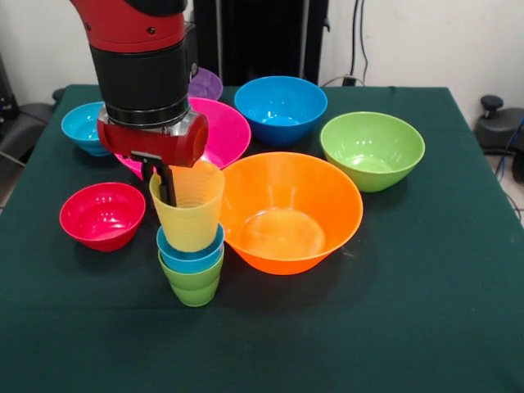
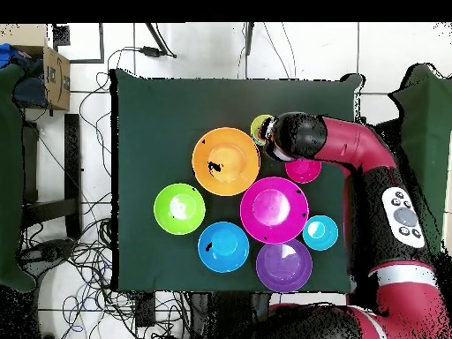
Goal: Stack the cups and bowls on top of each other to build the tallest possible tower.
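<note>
Three cups already make your tower [image 1: 193, 246] on the counter [image 1: 426, 270]: green cup [image 1: 195, 286] lowest, blue cup [image 1: 191, 255] in the middle, yellow cup [image 1: 189, 209] on top, just left of the orange bowl [image 1: 288, 213]. All seven bowls lie apart and unstacked, so most of the building is left, as I judge it. Your pincer [image 1: 165, 184] hangs directly over the tower with a dark finger inside the yellow cup's left rim, apparently clamping that rim.

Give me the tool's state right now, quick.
Tool: one finger reaches down inside the yellow cup at its rim, atop the stack; it is clamped on the wall.
</note>
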`<state>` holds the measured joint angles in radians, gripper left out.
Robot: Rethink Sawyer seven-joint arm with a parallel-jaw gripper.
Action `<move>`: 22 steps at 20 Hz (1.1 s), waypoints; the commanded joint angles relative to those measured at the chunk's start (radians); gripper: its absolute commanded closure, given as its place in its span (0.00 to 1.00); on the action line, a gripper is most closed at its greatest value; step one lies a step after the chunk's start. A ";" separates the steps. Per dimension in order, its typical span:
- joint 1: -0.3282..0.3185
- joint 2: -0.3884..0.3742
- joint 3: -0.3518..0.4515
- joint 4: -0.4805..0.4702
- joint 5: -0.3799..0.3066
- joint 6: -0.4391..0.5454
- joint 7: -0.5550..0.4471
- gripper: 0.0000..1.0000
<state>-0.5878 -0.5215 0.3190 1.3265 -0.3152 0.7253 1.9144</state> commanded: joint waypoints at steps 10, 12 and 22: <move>-0.003 0.025 0.064 0.074 -0.080 -0.031 -0.160 1.00; -0.004 0.030 0.064 0.077 -0.081 -0.043 -0.155 1.00; -0.007 0.040 0.069 0.082 -0.082 -0.057 -0.149 1.00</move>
<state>-0.5909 -0.5195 0.3211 1.3322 -0.3216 0.7236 1.9144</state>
